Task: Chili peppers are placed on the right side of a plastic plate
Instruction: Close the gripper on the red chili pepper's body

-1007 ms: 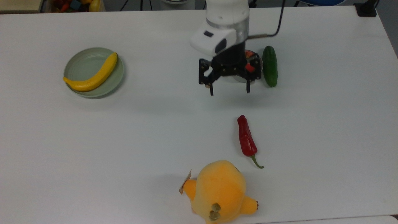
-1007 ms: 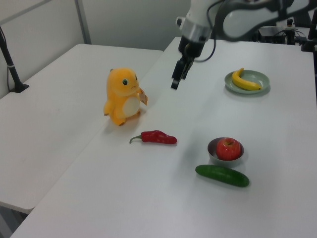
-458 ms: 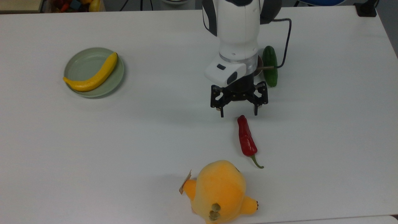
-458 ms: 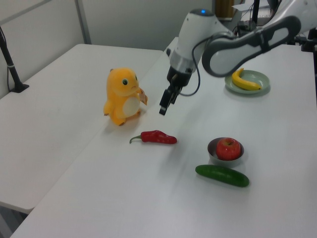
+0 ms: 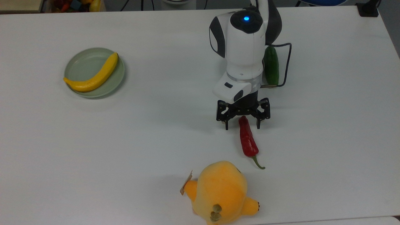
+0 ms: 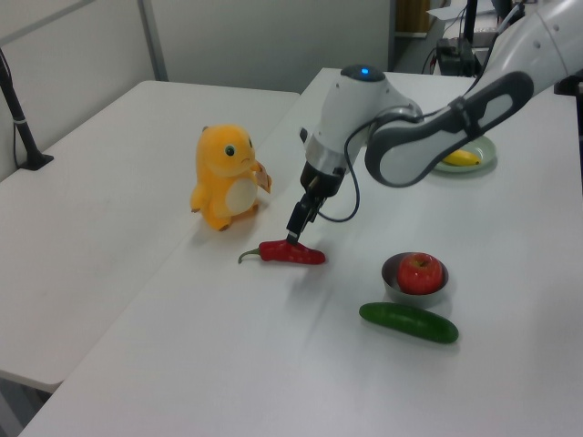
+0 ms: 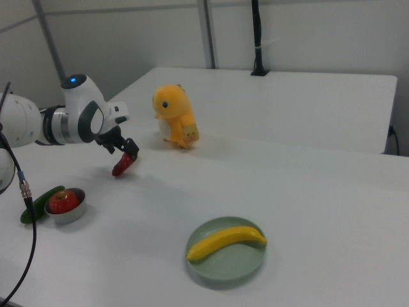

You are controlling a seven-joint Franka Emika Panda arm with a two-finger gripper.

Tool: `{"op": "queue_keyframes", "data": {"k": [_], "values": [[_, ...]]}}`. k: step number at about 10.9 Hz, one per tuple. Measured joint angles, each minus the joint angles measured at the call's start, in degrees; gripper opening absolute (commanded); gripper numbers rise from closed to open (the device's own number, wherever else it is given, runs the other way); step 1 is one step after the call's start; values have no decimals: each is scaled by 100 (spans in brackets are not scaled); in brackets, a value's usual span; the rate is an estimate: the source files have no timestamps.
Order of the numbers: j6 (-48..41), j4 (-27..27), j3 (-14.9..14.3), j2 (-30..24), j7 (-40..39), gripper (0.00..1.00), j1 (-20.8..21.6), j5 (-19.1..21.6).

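- Our tool (image 5: pixel 242 124) stands spread wide, one finger on either side of the tapered tip of the chili pepper (image 5: pixel 247 139), holding nothing; the pepper lies flat on the white surface (image 5: pixel 156 140), stem toward the orange plush toy (image 5: pixel 220 192).
- We judge the main risk to be the grip point: the fingers straddle the thin end, not the body, so the pepper could swing down, twist or slip out once lifted.
- The glossy, wrinkled skin may also slide if the closing is off-centre, nudging the pepper toward the toy instead of seizing it.
- The pale green plastic plate (image 5: pixel 82 62) is well apart, at the top view's left, and a banana (image 5: pixel 93 75) lies across it; a drop on the wrong side could land the pepper on the banana or let it roll off the rim.
- The top view shows how the fingers bracket the pepper's tip, which the left view shows in plain sight, right of the tool (image 6: pixel 297 229).
- The left view shows a red apple (image 6: pixel 420 272) in a small metal bowl (image 6: pixel 412 289) beside the cucumber (image 6: pixel 408 322); from above the arm covers that bowl.
- The right view shows the plate (image 7: pixel 220 267) nearest the camera.
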Motion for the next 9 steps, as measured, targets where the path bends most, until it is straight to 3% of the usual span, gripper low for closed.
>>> {"op": "queue_keyframes", "data": {"k": [2, 3, 5, 7, 9], "values": [[332, 1, 6, 166, 204, 100, 51, -180], [393, 2, 6, 217, 235, 94, 73, -212], [414, 4, 6, 254, 258, 69, 90, -288], [414, 5, 6, 260, 259, 32, 91, -438], [414, 5, 6, 271, 273, 7, 91, -663]]}}
